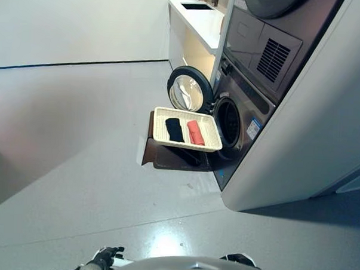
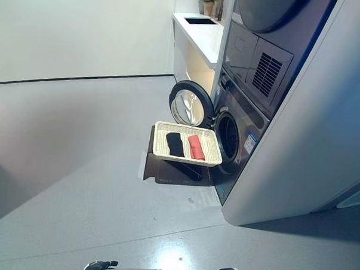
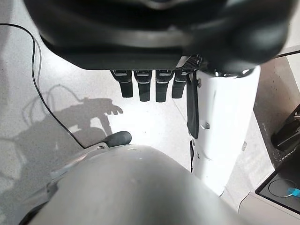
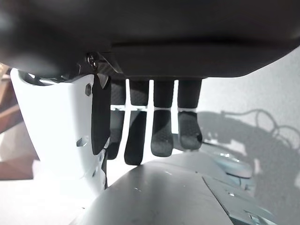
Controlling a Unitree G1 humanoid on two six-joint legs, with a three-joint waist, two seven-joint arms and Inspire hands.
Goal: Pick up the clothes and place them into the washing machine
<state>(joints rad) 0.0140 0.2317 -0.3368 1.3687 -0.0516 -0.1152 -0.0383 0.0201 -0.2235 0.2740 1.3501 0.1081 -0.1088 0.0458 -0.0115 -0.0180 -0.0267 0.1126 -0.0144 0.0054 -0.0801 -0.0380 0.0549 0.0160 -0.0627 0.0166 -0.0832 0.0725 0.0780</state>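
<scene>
Both robot hands are hanging low at the robot's sides with nothing in them. The left robot hand (image 3: pixel 150 86) has its fingers (image 3: pixel 144 89) straight and relaxed, pointing down at the floor (image 3: pixel 70 84), thumb with its white cover off to one side. Same deal with the right robot hand (image 4: pixel 154 126): fingers (image 4: pixel 161 129) loose and apart, holding nothing, white-covered thumb beside them.

The clothes are well apart from both hands, out ahead across a stretch of grey floor. They sit in a white woven basket (image 1: pixel 162 134): a folded black cloth (image 1: pixel 175 129) on the left and a folded red cloth (image 1: pixel 195 132) just beside it on the right, lying side by side. The basket rests on a dark brown stand (image 1: pixel 152 152) on the floor.

Right behind the basket is the washer (image 1: pixel 246 114), dark grey front, with its round door (image 1: pixel 187 90) swung wide open to the left, and the dark drum opening (image 1: pixel 228 122) just past the basket's right end. Another machine (image 1: pixel 273 49) is stacked on top of it. Further back along the wall there's a white bench (image 2: pixel 202 31) with a dark sink cut-out, and a potted plant (image 2: pixel 208 0) at its far end.
</scene>
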